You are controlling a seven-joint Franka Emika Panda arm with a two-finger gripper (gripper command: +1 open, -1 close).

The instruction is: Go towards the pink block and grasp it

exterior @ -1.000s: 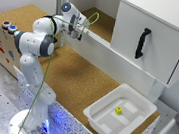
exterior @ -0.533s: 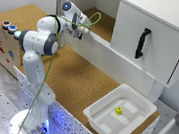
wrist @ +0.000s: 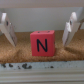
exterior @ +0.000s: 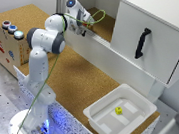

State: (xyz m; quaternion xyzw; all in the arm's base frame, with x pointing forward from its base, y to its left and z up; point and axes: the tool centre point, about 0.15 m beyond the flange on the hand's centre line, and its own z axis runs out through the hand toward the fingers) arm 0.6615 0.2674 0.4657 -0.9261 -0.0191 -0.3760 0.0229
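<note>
Pink block [wrist: 42, 43] sits untouched between wide-open fingers [wrist: 7, 30].

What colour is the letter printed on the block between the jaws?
Black: an N on the reddish-pink face of the pink block. It shows best in the wrist view.

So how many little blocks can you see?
2. The pink block, marked with an N, sits on the cork between the open gripper fingers. A yellow block lies in the white tray. Others may be hidden behind the arm.
</note>
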